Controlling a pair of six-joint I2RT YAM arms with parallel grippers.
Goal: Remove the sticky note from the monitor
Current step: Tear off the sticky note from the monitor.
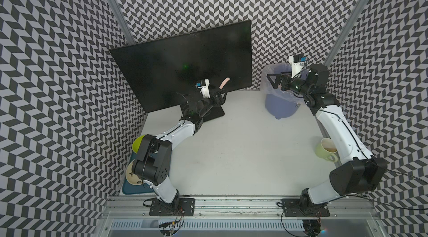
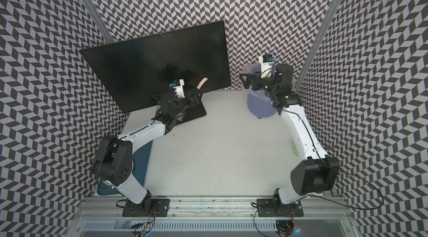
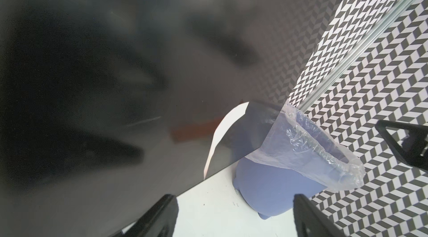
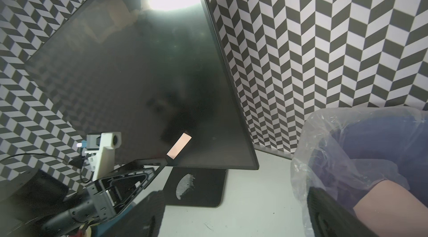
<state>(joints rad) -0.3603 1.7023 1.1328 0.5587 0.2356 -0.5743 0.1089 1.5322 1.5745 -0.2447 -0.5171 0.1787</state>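
The monitor [image 1: 185,67] [image 2: 157,67] stands at the back left, its screen dark. A pink sticky note [image 1: 225,82] [image 2: 202,83] [image 4: 179,145] clings near the screen's lower right corner, peeling outward, and shows edge-on in the left wrist view [image 3: 222,136]. My left gripper [image 1: 222,93] [image 2: 198,94] [image 3: 234,215] is open just below the note, one fingertip [image 4: 165,160] at the note's lower end, nothing between the jaws. My right gripper [image 1: 272,82] [image 2: 246,80] [image 4: 236,219] hangs open and empty over the bin.
A blue bin [image 1: 281,106] [image 2: 259,106] [image 3: 278,185] with a clear liner [image 4: 347,143] stands right of the monitor, a pinkish sheet [image 4: 389,198] inside. The monitor's base plate [image 1: 217,112] [image 4: 203,189] lies under the left arm. A green mug [image 1: 325,149], a yellow bowl [image 1: 137,144] and a tray [image 2: 143,161] sit near the sides.
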